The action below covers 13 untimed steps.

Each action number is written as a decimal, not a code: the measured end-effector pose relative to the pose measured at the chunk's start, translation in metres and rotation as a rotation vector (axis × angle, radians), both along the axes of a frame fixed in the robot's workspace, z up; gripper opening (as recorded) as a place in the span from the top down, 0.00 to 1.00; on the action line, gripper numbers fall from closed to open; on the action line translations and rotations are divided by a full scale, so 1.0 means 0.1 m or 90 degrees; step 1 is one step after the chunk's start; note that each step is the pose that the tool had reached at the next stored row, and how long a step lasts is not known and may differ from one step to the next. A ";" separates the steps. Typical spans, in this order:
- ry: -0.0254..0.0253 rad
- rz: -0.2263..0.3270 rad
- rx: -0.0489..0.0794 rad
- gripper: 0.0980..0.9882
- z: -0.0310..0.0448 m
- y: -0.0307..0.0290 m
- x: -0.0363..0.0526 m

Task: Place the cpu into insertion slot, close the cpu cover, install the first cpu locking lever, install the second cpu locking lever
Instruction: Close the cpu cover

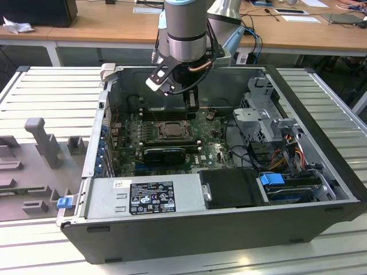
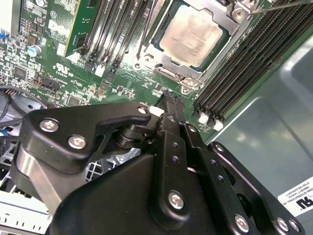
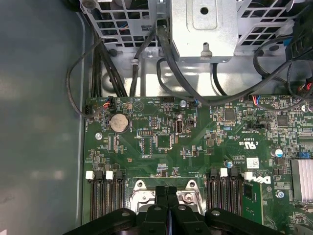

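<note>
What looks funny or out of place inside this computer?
Nothing looks broken or spilled. The chip sits flat in its socket. One thin lever sticks out over the memory slots instead of lying beside the socket, so it looks unlatched.

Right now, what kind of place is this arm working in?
Probably a lab or workshop bench for PC assembly: an open computer case with its motherboard exposed sits on a slatted metal table, with wooden desks carrying papers behind.
</note>
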State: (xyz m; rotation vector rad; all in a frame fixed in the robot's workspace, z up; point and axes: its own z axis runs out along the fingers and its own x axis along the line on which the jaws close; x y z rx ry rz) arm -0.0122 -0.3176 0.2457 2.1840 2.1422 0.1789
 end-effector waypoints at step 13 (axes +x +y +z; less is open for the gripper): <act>0.0464 0.000 0.005 0.99 -0.070 -0.020 -0.083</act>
